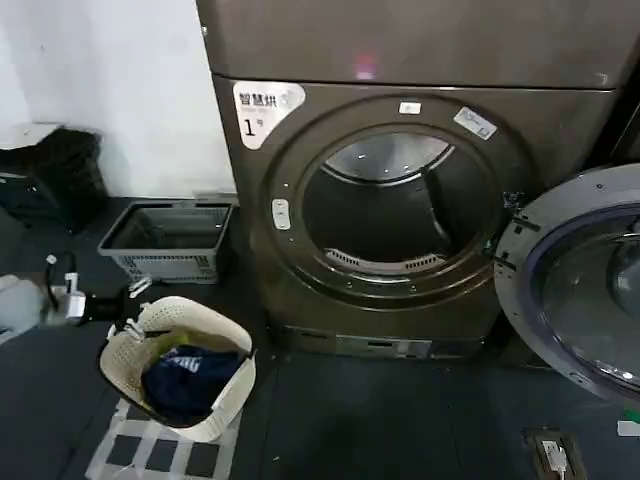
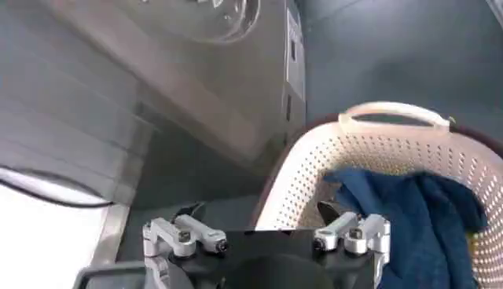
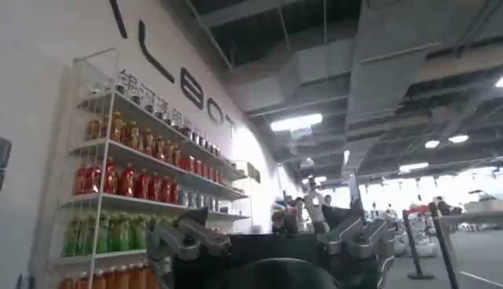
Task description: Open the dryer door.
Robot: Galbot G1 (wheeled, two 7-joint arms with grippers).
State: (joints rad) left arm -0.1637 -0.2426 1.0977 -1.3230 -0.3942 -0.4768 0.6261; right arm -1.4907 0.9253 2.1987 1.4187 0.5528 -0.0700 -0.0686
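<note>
Head view, door state: the dryer door (image 1: 578,290) stands swung out on the right side of the dryer (image 1: 400,210), its pale inner side turned toward the camera and its hinge edge next to the drum opening (image 1: 395,205); by this the task reads as essentially complete
Head view, step in hand: what remains appears to be confirming a full swing and holding both arms away; if the door must go wider, push on the rim near its free edge, never on the glass, and follow the arc about the hinge
Head view, left claw: the left gripper (image 1: 132,303) sits low on the left at the rim of the cream laundry basket (image 1: 125,365), with the dark blue cloth (image 1: 185,375) inside it; door and opening lie well apart from it, across to the right
Head view, surroundings: a grey crate (image 1: 170,262) stands on the floor between the basket and the wall, left of the dryer
Left wrist view, claw state: the left gripper (image 2: 267,237) has its fingers apart and clamps nothing; the basket (image 2: 393,149) and blue cloth (image 2: 424,212) lie just beyond the fingertips
Left wrist view, task thing: the lower front of the dryer (image 2: 181,78) rises behind the basket, near but not touched
Right wrist view, claw state: the right gripper (image 3: 271,239) points out into the room toward drink shelves (image 3: 134,188); its fingers stand apart, holding nothing
Right wrist view, caution: judged from that aim, the right arm faces away from the door, so any further push calls for re-aiming first
</note>
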